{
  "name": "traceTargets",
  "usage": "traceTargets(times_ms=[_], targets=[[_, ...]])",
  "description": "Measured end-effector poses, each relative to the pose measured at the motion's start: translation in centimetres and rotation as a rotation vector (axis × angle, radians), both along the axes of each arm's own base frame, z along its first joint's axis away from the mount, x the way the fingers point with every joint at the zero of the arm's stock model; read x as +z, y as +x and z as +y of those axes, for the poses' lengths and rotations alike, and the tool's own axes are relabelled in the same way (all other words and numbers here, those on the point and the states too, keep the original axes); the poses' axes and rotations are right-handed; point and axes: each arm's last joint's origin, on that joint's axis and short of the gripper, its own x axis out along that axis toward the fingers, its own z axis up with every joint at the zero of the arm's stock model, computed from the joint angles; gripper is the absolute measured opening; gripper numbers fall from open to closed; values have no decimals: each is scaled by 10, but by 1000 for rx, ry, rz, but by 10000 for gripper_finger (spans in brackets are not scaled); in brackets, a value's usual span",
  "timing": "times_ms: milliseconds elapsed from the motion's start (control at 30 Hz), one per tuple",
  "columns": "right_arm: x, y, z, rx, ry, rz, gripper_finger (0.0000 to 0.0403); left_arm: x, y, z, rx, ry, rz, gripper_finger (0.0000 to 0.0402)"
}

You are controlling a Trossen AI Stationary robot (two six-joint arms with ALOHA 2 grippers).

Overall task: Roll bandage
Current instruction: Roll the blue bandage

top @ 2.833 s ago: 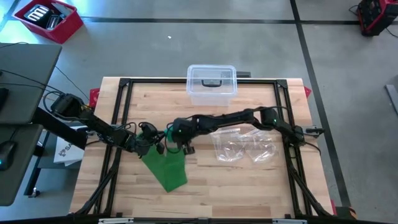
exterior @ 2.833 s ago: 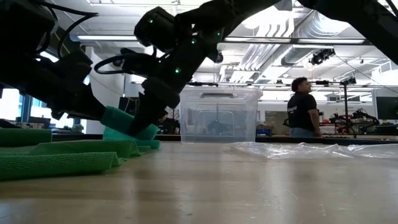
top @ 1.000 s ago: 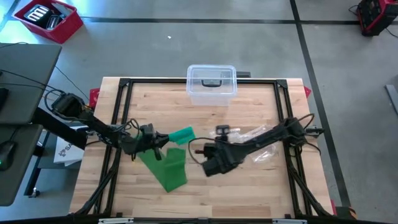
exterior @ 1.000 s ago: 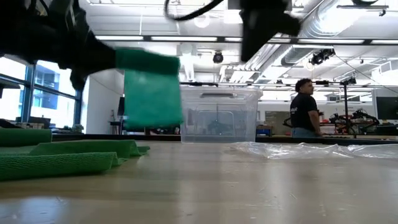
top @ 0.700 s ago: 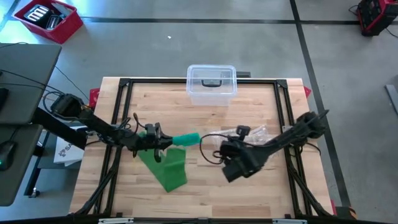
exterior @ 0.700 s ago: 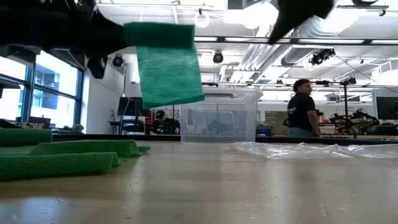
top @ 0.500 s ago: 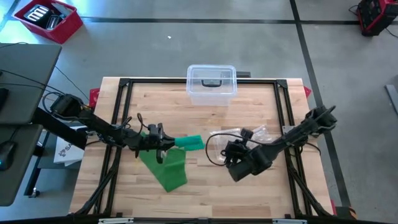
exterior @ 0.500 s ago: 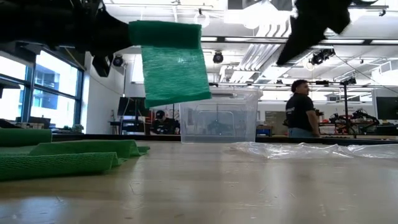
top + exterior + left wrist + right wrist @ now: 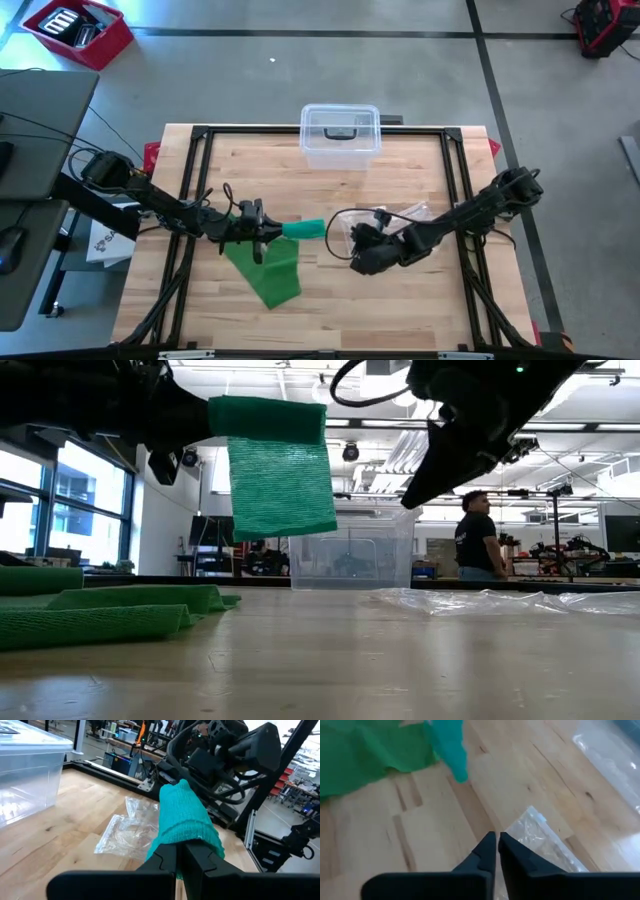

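At table's far edge, clear lidded bin (image 9: 340, 133)

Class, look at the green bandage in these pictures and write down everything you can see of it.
The green bandage is a woven, net-like cloth strip. A separate, darker green cloth lies loosely folded on the wooden table, near the front left. The whole bandage is lifted clear of the table, clamped in the left end effector, whose fingers are shut on it. In the low view it hangs as a flat flap; in the high view it reaches toward the right end effector, which does not touch it.
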Motion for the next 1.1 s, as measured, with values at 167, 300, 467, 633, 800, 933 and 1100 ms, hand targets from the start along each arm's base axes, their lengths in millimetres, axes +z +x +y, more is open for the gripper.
traceTargets(times_ms=[167, 300, 467, 633, 800, 933, 1100], targets=[[4, 4, -3, 2, 29, 2, 76, 0, 0, 0, 1, -6, -1, 1], [7, 5, -2, 45, 60, 29, 120, 0, 0, 0, -14, 1, -2, 1], [13, 3, -3, 69, 65, 23, 161, 0, 0, 0, -20, 26, 1, 1], [25, 0, -1, 69, 88, -44, 191, 0, 0, 0, -19, 20, 0, 1], [30, 3, 4, 156, 96, -68, 201, 0, 0, 0, -20, 13, -3, 1], [23, 8, 7, 287, 67, -46, 202, 0, 0, 0, -18, -17, -5, 1], [2, 8, 1, 344, 31, -106, 202, 0, 0, 0, -18, -32, -6, 1]])
